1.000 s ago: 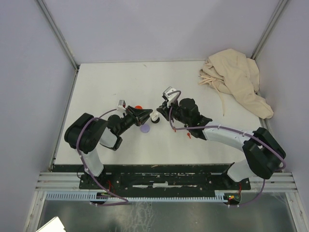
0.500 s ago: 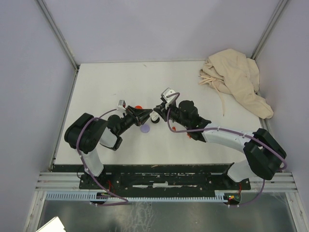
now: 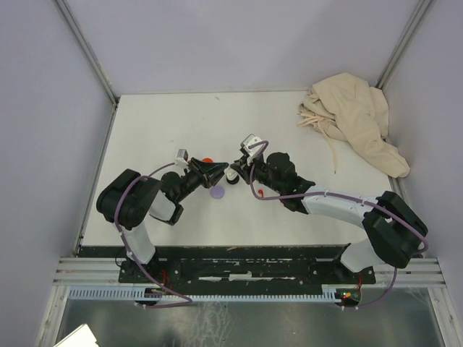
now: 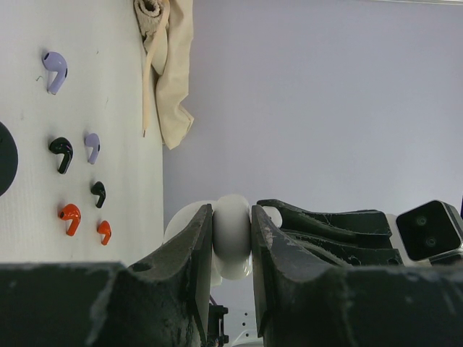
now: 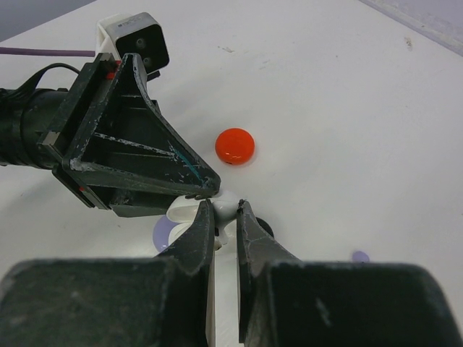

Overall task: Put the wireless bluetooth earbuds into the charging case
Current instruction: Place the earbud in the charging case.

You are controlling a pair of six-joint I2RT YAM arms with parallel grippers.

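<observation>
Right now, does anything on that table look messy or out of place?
A beige cloth lies crumpled in the far right corner of the table, and small earbuds lie scattered loose on it. Nothing looks spilled or broken.

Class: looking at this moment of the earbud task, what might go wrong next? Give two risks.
The left gripper pinches the rounded white case only at its sides; a push from the right gripper, whose shut tips meet it, might twist it loose. The two grippers almost touch, so a small misalignment might make them collide.
</observation>
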